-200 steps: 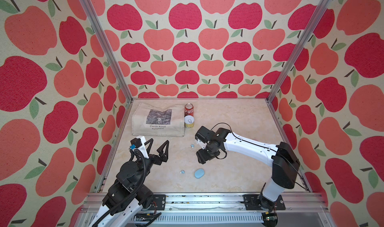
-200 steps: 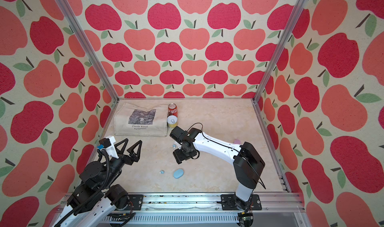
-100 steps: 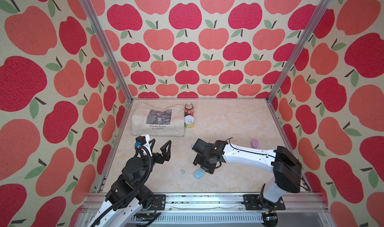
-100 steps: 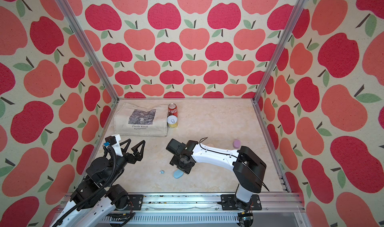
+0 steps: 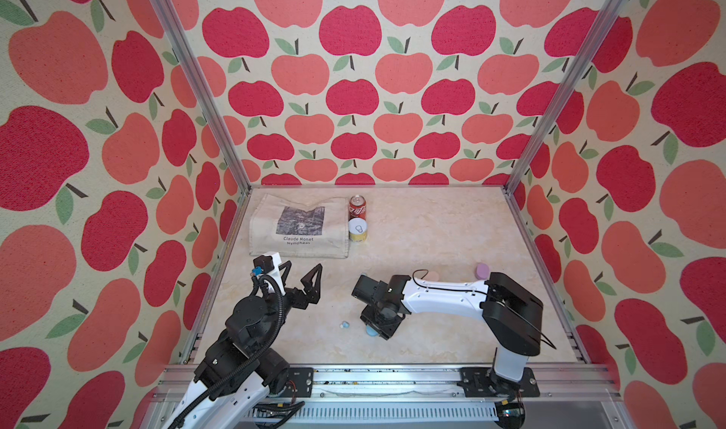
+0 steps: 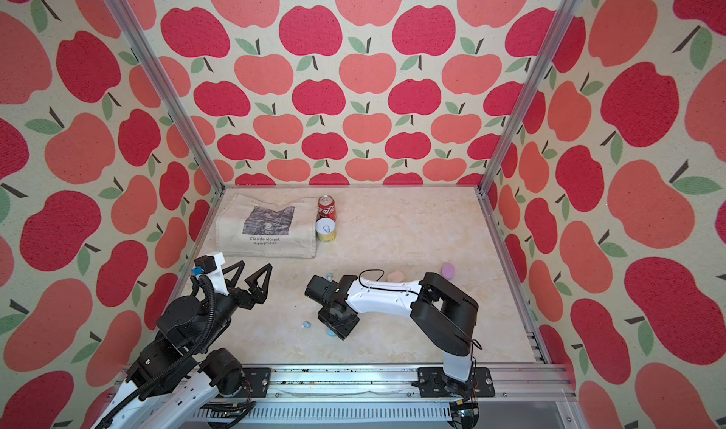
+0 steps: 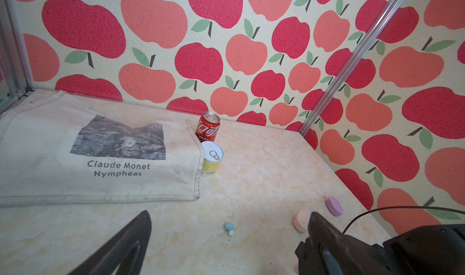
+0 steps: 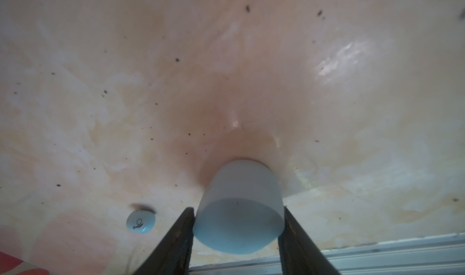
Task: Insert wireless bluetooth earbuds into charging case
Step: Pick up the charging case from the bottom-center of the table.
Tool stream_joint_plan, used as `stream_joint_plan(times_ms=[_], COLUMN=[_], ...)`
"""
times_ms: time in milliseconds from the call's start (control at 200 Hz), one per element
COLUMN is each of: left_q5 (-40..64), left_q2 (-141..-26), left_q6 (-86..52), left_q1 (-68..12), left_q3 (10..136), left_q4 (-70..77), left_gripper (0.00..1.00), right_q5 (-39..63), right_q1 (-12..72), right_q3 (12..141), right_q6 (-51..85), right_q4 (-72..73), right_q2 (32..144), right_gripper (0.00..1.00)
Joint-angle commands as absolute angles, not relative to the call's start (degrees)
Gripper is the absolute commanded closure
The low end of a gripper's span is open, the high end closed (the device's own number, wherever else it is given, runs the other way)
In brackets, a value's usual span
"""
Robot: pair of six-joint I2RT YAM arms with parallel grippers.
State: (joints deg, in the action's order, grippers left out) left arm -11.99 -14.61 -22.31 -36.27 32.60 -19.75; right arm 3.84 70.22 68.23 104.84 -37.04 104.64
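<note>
My right gripper [image 5: 378, 328] points down near the table's front edge, shut on the light blue charging case [image 8: 239, 223]; both fingers touch its sides. The case [image 6: 331, 332] shows only partly under the wrist in both top views. One light blue earbud [image 5: 345, 324] lies on the table just left of it, also seen as the earbud [image 8: 141, 222] beside a finger. A second blue earbud [image 7: 229, 228] with a white tip lies farther back, ahead of my left gripper [image 7: 228, 213]. The left gripper [image 5: 304, 265] hovers open and empty at the left.
A pink case [image 5: 433, 276] and a purple case [image 5: 482, 270] lie behind the right arm. At the back left are a cloth tote bag [image 5: 298, 226], a red cola can [image 5: 357, 207] and a yellow tin [image 5: 358, 230]. A metal rail [image 5: 393, 380] runs along the front.
The right gripper has swung from mid-table to the front, come down over the light blue case and closed on it. The left gripper has shifted slightly and stays open.
</note>
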Motion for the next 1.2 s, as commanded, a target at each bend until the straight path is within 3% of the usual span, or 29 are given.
stream_joint_plan(times_ms=[0, 300, 435, 550, 735, 850, 950, 1196], left_q5=[-11.3, -10.3, -9.8, -5.8, 9.1, 27.9, 43.7, 53.3], left_q2=[-14.2, -16.0, -18.2, -23.2, -35.1, -44.6, -53.6, -63.4], left_q6=[-20.7, -20.8, -24.8, -29.2, -31.5, -35.2, -38.6, -35.5], left_q1=[-36.1, -36.0, -36.0, -35.4, -31.6, -23.2, -18.1, -21.9], left_q3=[34.4, 35.5, 37.4, 40.9, 46.4, 49.3, 52.2, 57.7], left_q4=[-21.5, -21.7, -23.3, -25.9, -25.3, -22.6, -20.1, -19.5], left_gripper=[0.01, 0.01, 0.01, 0.01, 0.01, 0.0, 0.07, 0.08], right_q5=[5.3, 7.3, 2.9, -3.3, 4.4, 5.6, 5.4, 6.4], right_q1=[69.9, 66.7, 63.7, 61.4, 56.1, 53.7, 53.1, 53.1], right_q3=[67.8, 68.6, 72.6, 76.4, 70.8, 66.2, 63.5, 58.8], right_q6=[105.8, 99.8, 85.7, 66.1, 35.3, 19.1, 8.9, -4.6], right_q4=[-36.6, -37.2, -42.7, -47.2, -42.3, -41.9, -42.4, -38.2], right_q2=[105.8, 106.2, 102.8, 98.2, 85.7, 77.3, 72.4, 65.1], right_gripper=[0.53, 0.78, 0.83, 0.84, 0.91, 0.9, 0.9, 0.87])
